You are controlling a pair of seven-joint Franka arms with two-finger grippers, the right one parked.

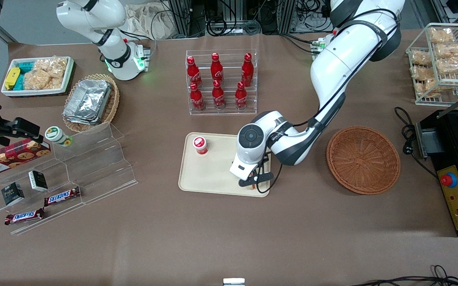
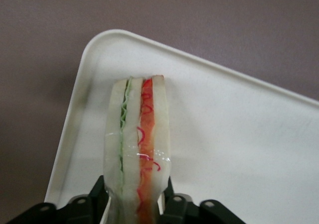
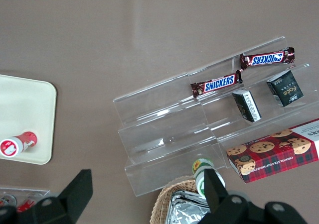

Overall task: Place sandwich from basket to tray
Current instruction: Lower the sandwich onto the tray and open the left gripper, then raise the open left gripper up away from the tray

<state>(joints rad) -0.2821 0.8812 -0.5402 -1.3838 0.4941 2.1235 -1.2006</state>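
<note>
My left gripper (image 1: 255, 182) hangs low over the cream tray (image 1: 209, 174), at the tray corner nearest the front camera on the working arm's side. It is shut on the sandwich (image 2: 137, 134), a wedge of white bread with green and red-orange layers in clear wrap. The black fingers (image 2: 97, 194) press on both bread faces above the tray (image 2: 239, 149). I cannot tell whether the sandwich touches the tray. In the front view the arm hides almost all of it. The reddish-brown basket (image 1: 363, 159) stands empty beside the tray, toward the working arm's end.
A small red-capped bottle (image 1: 200, 145) stands on the tray, farther from the camera. A clear rack of red cola bottles (image 1: 222, 81) stands farther back. A clear stepped shelf (image 1: 90, 159) and a pale wicker basket of foil trays (image 1: 90, 101) lie toward the parked arm's end.
</note>
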